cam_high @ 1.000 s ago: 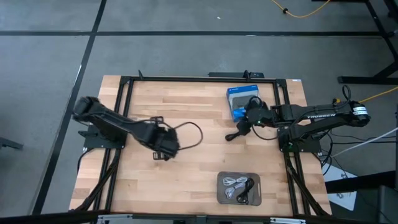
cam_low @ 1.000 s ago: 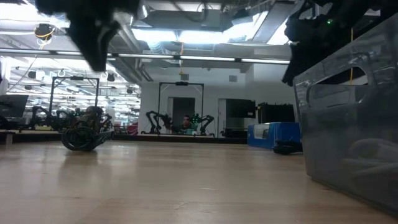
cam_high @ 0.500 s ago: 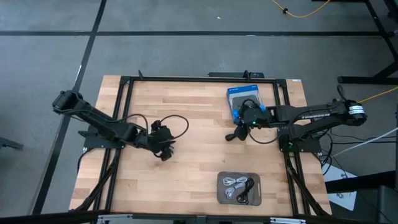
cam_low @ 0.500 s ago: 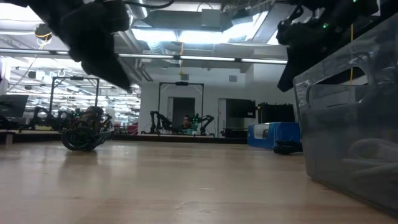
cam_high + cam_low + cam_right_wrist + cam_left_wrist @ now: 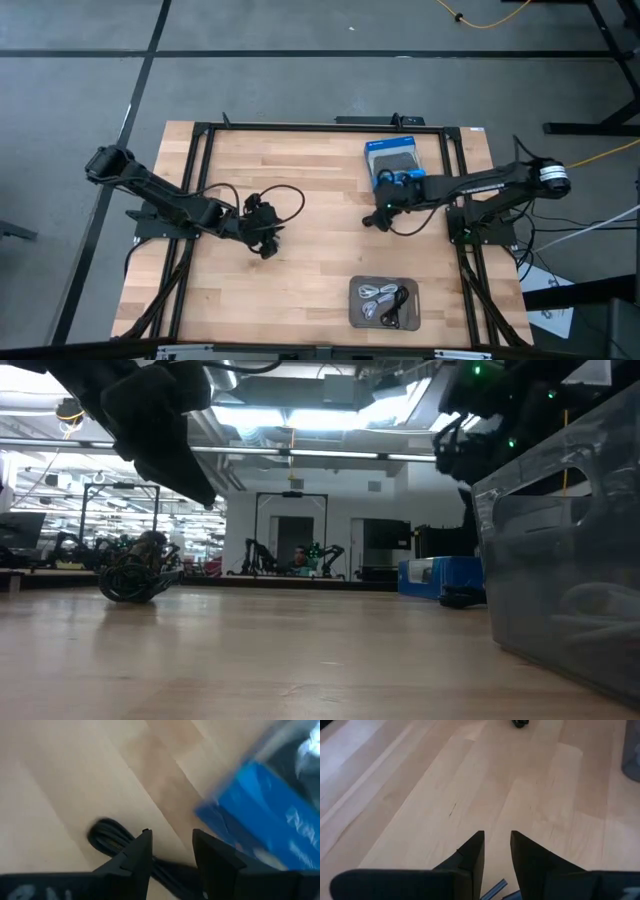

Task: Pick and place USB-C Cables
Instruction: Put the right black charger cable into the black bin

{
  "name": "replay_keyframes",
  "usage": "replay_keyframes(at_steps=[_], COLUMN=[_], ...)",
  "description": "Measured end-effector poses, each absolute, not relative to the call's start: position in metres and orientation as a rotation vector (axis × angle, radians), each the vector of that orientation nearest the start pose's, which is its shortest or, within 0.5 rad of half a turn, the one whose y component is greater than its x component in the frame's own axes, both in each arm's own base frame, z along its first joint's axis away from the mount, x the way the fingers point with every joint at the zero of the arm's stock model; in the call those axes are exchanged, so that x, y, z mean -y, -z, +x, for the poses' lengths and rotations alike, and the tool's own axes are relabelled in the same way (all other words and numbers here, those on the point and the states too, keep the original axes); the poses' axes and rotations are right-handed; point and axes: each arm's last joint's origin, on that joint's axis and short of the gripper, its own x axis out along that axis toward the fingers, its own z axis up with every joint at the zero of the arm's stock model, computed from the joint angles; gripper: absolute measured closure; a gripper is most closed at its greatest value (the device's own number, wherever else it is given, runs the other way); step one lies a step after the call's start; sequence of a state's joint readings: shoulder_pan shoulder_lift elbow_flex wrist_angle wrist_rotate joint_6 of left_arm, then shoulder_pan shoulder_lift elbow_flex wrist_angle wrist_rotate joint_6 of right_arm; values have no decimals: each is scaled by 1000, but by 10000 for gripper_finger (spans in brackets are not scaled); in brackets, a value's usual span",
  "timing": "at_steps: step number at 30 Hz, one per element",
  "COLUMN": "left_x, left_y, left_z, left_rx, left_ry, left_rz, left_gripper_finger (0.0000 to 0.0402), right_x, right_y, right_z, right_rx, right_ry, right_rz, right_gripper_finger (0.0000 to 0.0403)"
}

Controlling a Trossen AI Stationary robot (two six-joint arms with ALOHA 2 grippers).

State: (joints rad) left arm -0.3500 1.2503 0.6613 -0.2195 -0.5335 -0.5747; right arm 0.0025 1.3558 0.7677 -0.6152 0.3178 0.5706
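A light wooden counter (image 5: 300, 270) inside a black frame is seen from above. The right pincer (image 5: 378, 217) is lowered over a black USB-C cable (image 5: 107, 838) lying on the wood just beside the blue box (image 5: 392, 160); its fingers (image 5: 137, 857) are parted slightly, with nothing gripped between them. The left pincer (image 5: 266, 248) is held over a coiled cable on the boards left of centre, its fingers (image 5: 474, 855) a narrow gap apart and empty. More USB-C cables (image 5: 385, 300), white and black, lie in the grey tray (image 5: 356, 312) near the front edge.
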Motion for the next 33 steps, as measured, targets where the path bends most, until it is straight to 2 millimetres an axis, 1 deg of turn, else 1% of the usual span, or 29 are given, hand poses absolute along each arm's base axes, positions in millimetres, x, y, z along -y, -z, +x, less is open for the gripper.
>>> replay_keyframes(at_steps=[4,7,10,14,16,21,24,26,29,31,33], left_x=[68,68,68,68,68,68,68,68,68,68,68], left_y=[-201,-201,-201,-201,-201,-201,-201,-201,-201,-201,-201], left_z=[229,229,229,229,229,229,229,229,229,229,229], left_rx=[-650,-650,-649,-647,-644,-640,-640,-640,-640,-640,-640], left_ry=[-373,-373,-374,-377,-379,-384,-384,-384,-384,-384,-384], left_rz=[-202,-202,-201,-200,-209,-225,-225,-225,-225,-225,-225], left_gripper_finger=[315,315,315,315,315,315,315,315,315,315,315], right_x=[9,6,2,0,-1,-1,-2,-2,-3,-4,-8], right_y=[-178,-176,-176,-176,-173,-161,-152,-144,-133,-131,-133], right_z=[218,204,197,199,201,205,208,215,234,251,271], right_rx=[-1185,-1274,-1276,-1229,-1237,-1286,-1290,-1270,-1165,-1080,-1009], right_ry=[820,957,1050,1089,1090,1120,1164,1155,1091,956,734], right_rz=[383,425,446,475,467,438,457,473,520,542,574], right_gripper_finger=[257,257,257,257,257,257,257,257,257,258,257])
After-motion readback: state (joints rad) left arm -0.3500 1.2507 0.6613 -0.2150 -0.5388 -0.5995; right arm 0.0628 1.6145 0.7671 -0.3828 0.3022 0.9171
